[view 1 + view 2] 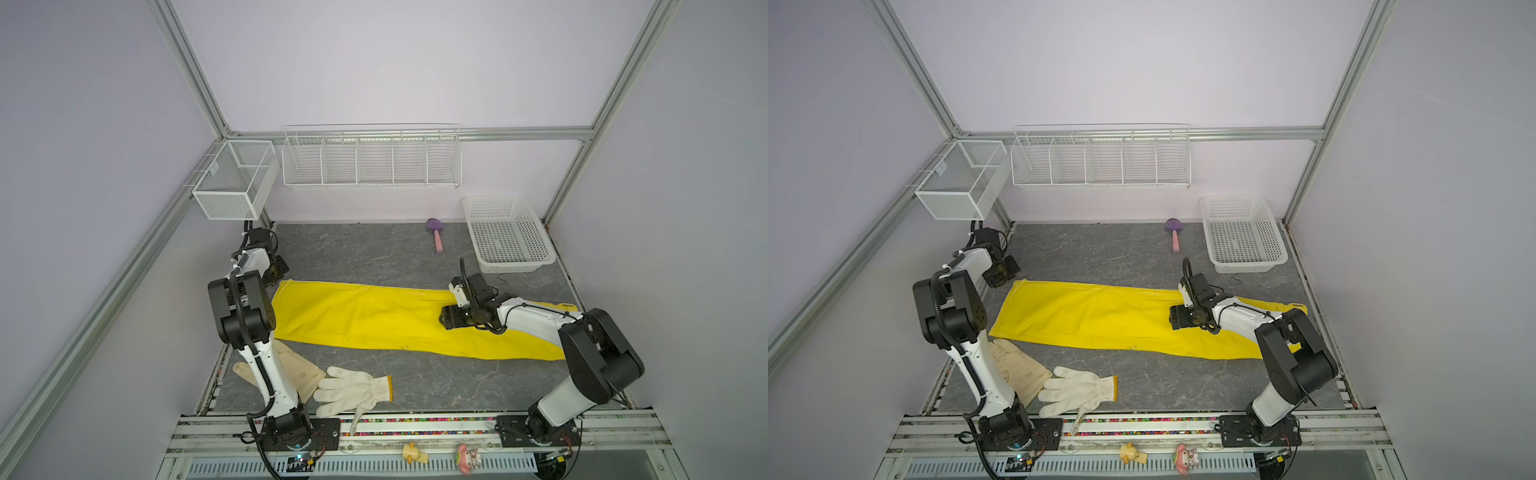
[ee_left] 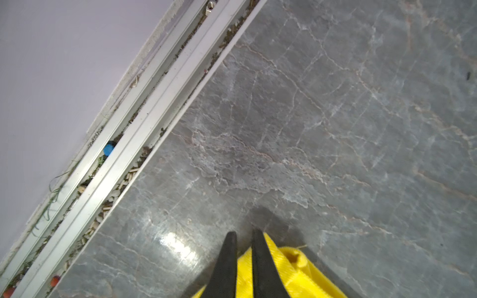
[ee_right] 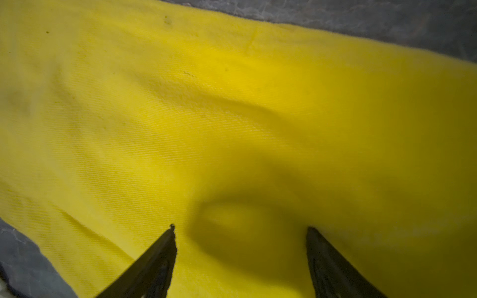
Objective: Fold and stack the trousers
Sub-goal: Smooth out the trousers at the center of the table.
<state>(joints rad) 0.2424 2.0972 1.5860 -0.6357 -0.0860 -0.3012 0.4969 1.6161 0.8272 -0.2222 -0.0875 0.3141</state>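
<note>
The yellow trousers [image 1: 365, 316] [image 1: 1092, 316] lie flat across the table, left to right, as one long strip. My left gripper [image 1: 272, 277] [image 1: 1000, 275] is at the strip's far-left corner. In the left wrist view its fingers [image 2: 244, 232] are almost closed, with a thin fold of yellow cloth [image 2: 296, 273] in the narrow gap. My right gripper [image 1: 444, 320] [image 1: 1173, 318] hovers low over the right half of the trousers. In the right wrist view it [image 3: 240, 227] is open wide above smooth cloth [image 3: 232, 103], holding nothing.
A knitted glove [image 1: 353, 388] and a cream glove [image 1: 299, 370] lie near the front left. A white plastic basket [image 1: 507, 232] and a purple-and-pink brush [image 1: 435, 232] sit at the back right. A wire rack [image 1: 370, 162] and a mesh box [image 1: 232, 178] hang on the walls.
</note>
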